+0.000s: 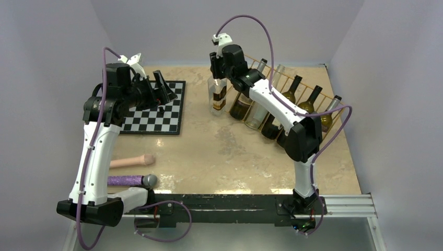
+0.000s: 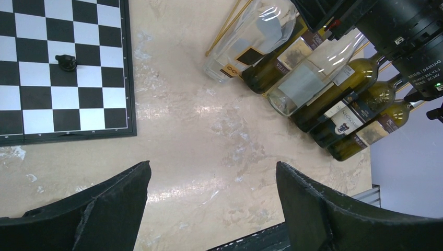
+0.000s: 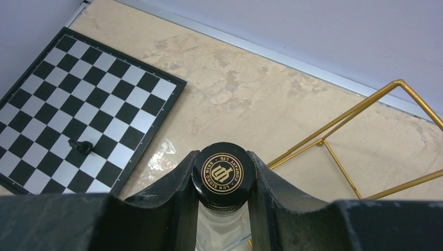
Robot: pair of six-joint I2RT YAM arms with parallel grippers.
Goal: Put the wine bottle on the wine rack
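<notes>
A clear glass wine bottle (image 1: 218, 95) with a dark label stands upright on the table at the left end of the gold wire wine rack (image 1: 308, 86). My right gripper (image 1: 216, 73) is shut on its black cap (image 3: 223, 175), one finger on each side of the neck. Several bottles (image 1: 289, 94) lie slanted in the rack; they also show in the left wrist view (image 2: 334, 86). The rack's gold bars (image 3: 360, 112) show to the right of the cap. My left gripper (image 1: 163, 90) is open and empty, held above the checkered board.
A checkered board (image 1: 156, 108) with one small black piece (image 1: 161, 111) lies back left. A beige cylinder (image 1: 133, 161) and a purple-handled object (image 1: 133, 181) lie near the left arm's base. Walls close the back and both sides.
</notes>
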